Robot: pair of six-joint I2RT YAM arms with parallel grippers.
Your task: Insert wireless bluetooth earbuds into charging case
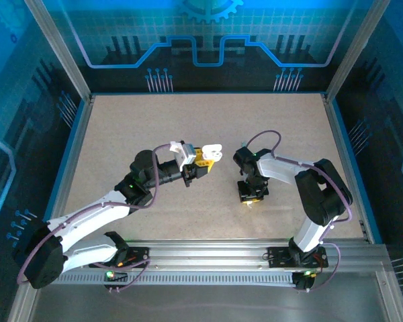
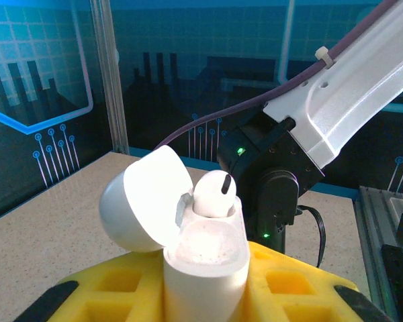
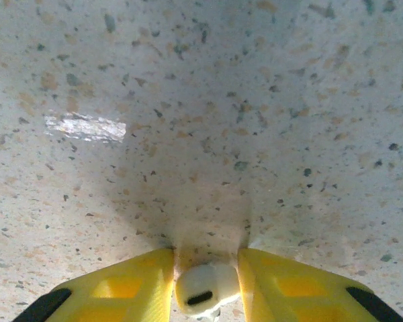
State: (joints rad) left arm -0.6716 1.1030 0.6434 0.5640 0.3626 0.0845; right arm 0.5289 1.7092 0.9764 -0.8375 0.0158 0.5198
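Where blue walls (image 1: 208,40) enclose it, speckled beige tabletop (image 1: 208,127)

Charging case (image 2: 205,268) base (left wrist) below frame edge

The right hand (image 3: 207,263) points down at a pale speckled surface (image 3: 208,94) that lies close beneath it. Its two yellow fingers (image 3: 131,285) come up from the bottom edge, with black pads at their outer corners. They are closed on a small white earbud (image 3: 205,285), which has a dark oval slot on its near face. A soft shadow spreads over the surface around the fingertips. A bright patch of glare (image 3: 86,127) lies to the left. Whether the earbud touches the surface cannot be told.
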